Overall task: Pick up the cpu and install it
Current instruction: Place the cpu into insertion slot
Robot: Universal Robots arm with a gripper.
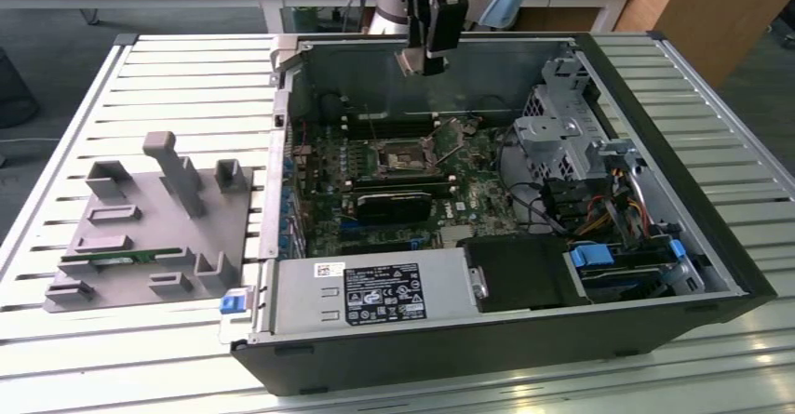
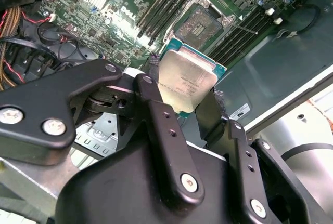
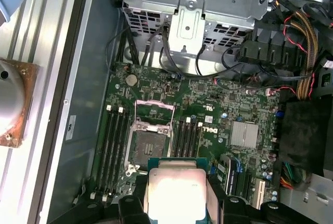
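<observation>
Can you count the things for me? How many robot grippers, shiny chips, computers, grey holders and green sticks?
gripper: 1
cpu, held in it: 1
computer case, open: 1
grey plastic fixture: 1
green memory stick: 1
Total: 5

The gripper (image 2: pixel 184 96) was matte black: two flat, linked fingers (image 2: pixel 161 130) with small holes, silver screws (image 2: pixel 189 182) at joints near its rounded body (image 2: pixel 125 187), below a grey wrist (image 1: pixel 393 5).
</observation>
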